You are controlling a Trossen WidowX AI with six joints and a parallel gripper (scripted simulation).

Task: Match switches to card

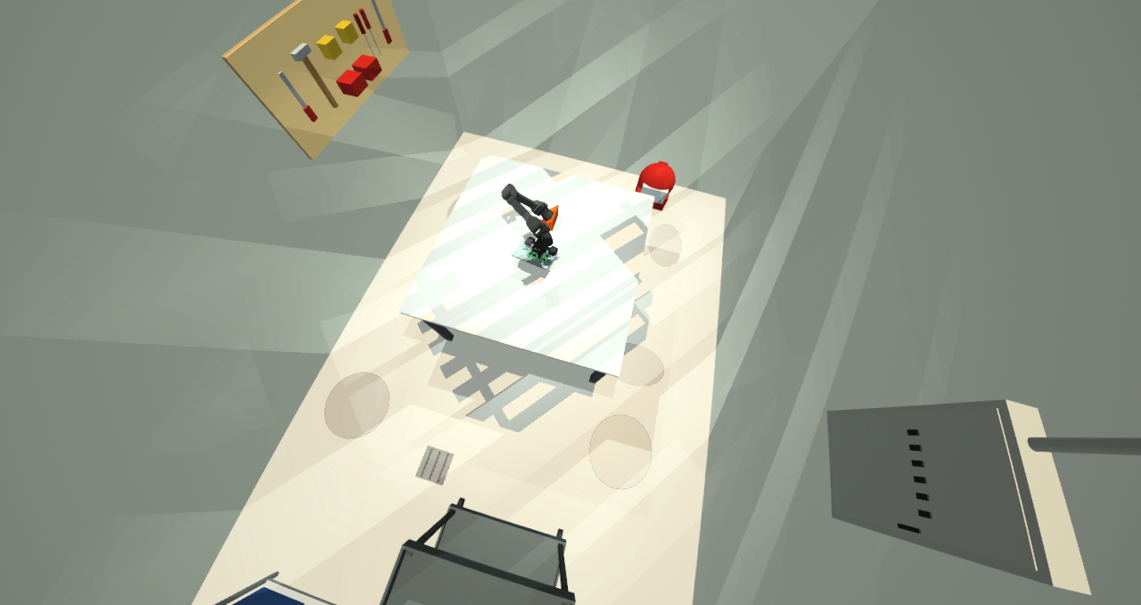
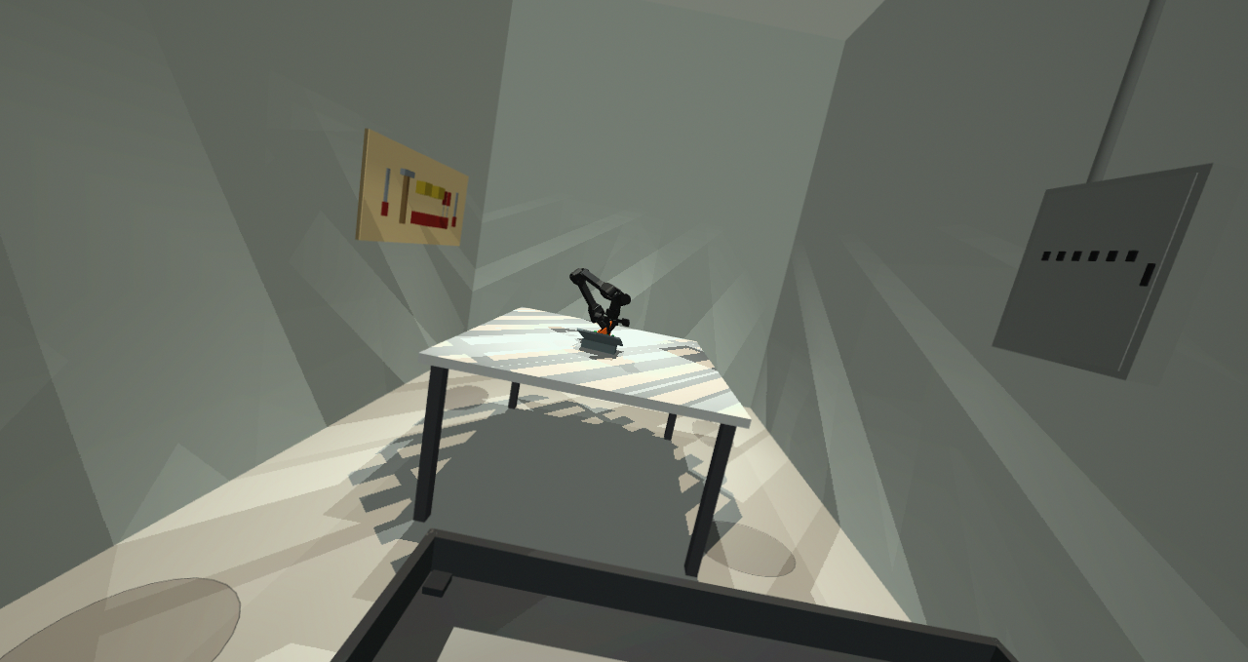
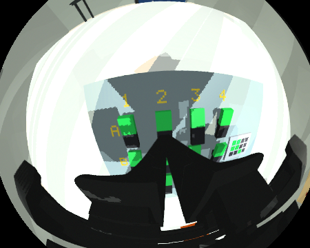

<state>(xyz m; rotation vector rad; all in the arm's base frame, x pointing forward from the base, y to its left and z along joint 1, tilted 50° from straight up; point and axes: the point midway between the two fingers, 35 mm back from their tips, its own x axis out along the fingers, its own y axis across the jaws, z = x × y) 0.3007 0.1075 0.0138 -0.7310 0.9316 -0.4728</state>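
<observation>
The switch panel is a grey plate with yellow column numbers and row letters. It carries rocker switches with green far halves and dark near halves. My gripper is shut and empty. Its fingertips rest at the dark near half of the far-row switch in column 2. Switch A1, switch A3 and switch A4 show beside it. The nearer rows are mostly hidden under my fingers. The small card lies at the panel's right edge.
The panel sits on a white table. The arm's base is orange. A red object stands on the floor beyond the table. A tool board hangs on the wall.
</observation>
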